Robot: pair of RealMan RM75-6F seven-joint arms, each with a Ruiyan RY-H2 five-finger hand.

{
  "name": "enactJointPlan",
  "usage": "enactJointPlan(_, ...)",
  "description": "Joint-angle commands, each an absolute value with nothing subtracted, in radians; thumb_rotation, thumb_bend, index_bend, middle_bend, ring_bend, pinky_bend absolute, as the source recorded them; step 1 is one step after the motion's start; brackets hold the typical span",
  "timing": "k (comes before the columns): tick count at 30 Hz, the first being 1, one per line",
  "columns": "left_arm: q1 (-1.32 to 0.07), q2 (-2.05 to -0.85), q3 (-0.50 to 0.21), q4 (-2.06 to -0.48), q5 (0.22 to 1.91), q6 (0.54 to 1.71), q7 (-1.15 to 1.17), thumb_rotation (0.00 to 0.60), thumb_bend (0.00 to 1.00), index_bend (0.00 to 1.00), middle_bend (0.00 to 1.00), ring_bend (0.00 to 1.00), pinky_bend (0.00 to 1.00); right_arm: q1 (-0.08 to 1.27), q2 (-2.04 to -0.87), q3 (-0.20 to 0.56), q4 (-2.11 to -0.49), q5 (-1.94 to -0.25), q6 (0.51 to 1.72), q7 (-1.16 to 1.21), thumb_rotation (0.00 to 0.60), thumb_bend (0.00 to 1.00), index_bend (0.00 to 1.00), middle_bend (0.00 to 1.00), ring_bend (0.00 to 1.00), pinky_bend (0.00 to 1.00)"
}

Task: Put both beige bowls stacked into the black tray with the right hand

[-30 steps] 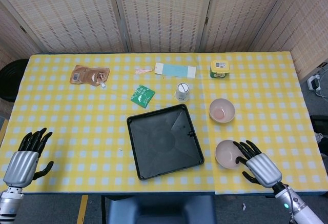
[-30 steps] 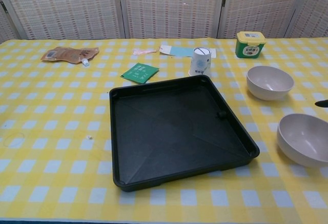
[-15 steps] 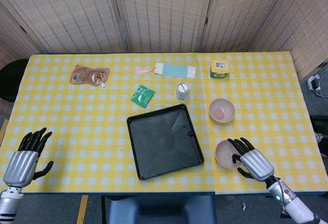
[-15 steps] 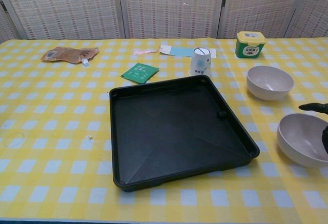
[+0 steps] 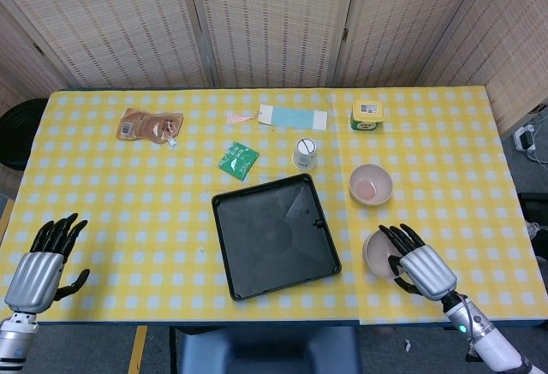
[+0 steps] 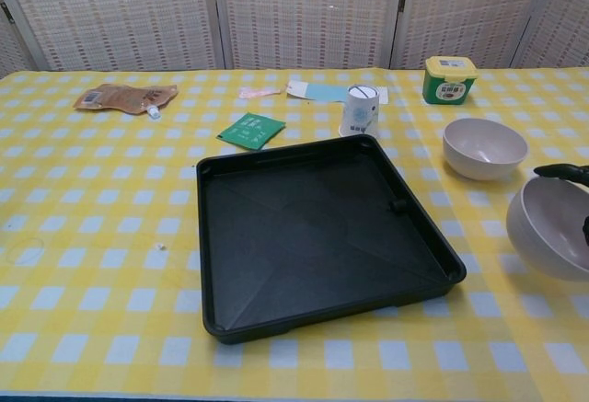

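The black tray [image 5: 274, 235] [image 6: 322, 236] lies at the table's front middle with nothing in it. One beige bowl [image 5: 371, 184] [image 6: 484, 147] stands on the cloth to the tray's right. My right hand [image 5: 421, 270] grips the nearer beige bowl [image 5: 373, 252] [image 6: 548, 227] by its right rim. That bowl is tilted and raised off the cloth, just right of the tray. In the chest view only dark fingertips [image 6: 561, 171] show over its rim. My left hand [image 5: 41, 264] rests open at the front left edge, holding nothing.
Behind the tray stand a white cup [image 5: 305, 152] [image 6: 359, 110] and a green packet [image 5: 238, 159]. A green tin [image 5: 366, 115] [image 6: 449, 80] sits at the back right, with a blue-and-white strip [image 5: 294, 117] and a brown pouch [image 5: 150, 125] further left.
My right hand has moved left onto the nearer bowl and taken hold of it. The bowl now tilts and sits higher. The left hand has not moved.
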State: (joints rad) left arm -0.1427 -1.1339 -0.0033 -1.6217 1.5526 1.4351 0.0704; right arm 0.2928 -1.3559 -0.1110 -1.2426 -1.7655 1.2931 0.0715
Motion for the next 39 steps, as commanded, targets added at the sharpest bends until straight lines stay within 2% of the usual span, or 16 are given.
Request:
enactJointPlan(1,-0.142,-1.133,-0.003,-1.622,1.554,1.437,0.07,0.6,0.36,0.0,0.0,0.0,0.0,0.292,-1.341,-0.107,-1.264,-1.775,1.319,0.057,0.6,0.41,0.7,0.0,0.0,0.0)
enactJointPlan(5,-0.143,-1.134,-0.001,-1.622,1.558,1.436,0.069,0.6,0.36,0.0,0.0,0.0,0.0,0.312,-1.309,-0.088,-1.324,-1.793,1.34,0.021,0.6,0.41,0.7,0.0,0.0,0.0)
enactJointPlan(8,-0.145,-1.135,0.0,-1.624,1.561,1.433,0.07,0.6,0.36,0.0,0.0,0.0,0.0,0.357,-1.275,-0.062,-1.403,-1.799,1.305,-0.02,0.6,0.41,0.7,0.0,0.0,0.0)
enactJointPlan(13,-0.142,-1.13,0.001,-1.627,1.565,1.441,0.064,0.6,0.36,0.0,0.0,0.0,0.0,0.467,-1.235,-0.002,-1.551,-1.764,1.162,-0.087,0.6,0.41,0.7,0.0,0.0,0.0)
enactJointPlan(18,-0.138,-1.122,-0.002,-1.627,1.564,1.45,0.053,0.6,0.36,0.0,0.0,0.0,0.0,0.571,-1.254,0.056,-1.638,-1.684,0.993,-0.152,0.6,0.41,0.7,0.0,0.0,0.0)
enactJointPlan(28,-0.136,-1.108,-0.007,-1.625,1.559,1.456,0.022,0.6,0.36,0.0,0.0,0.0,0.0,0.743,-1.425,0.154,-1.613,-1.436,0.735,-0.303,0.6,0.41,0.7,0.0,0.0,0.0)
enactJointPlan(35,-0.134,-1.101,-0.007,-1.627,1.56,1.457,0.006,0.6,0.36,0.0,0.0,0.0,0.0,0.813,-1.51,0.156,-1.559,-1.287,0.667,-0.437,0.6,0.41,0.7,0.0,0.0,0.0)
enactJointPlan(39,-0.133,-1.097,-0.008,-1.626,1.563,1.462,-0.005,0.6,0.36,0.0,0.0,0.0,0.0,0.83,-1.534,0.148,-1.541,-1.232,0.677,-0.48,0.6,0.41,0.7,0.0,0.0,0.0)
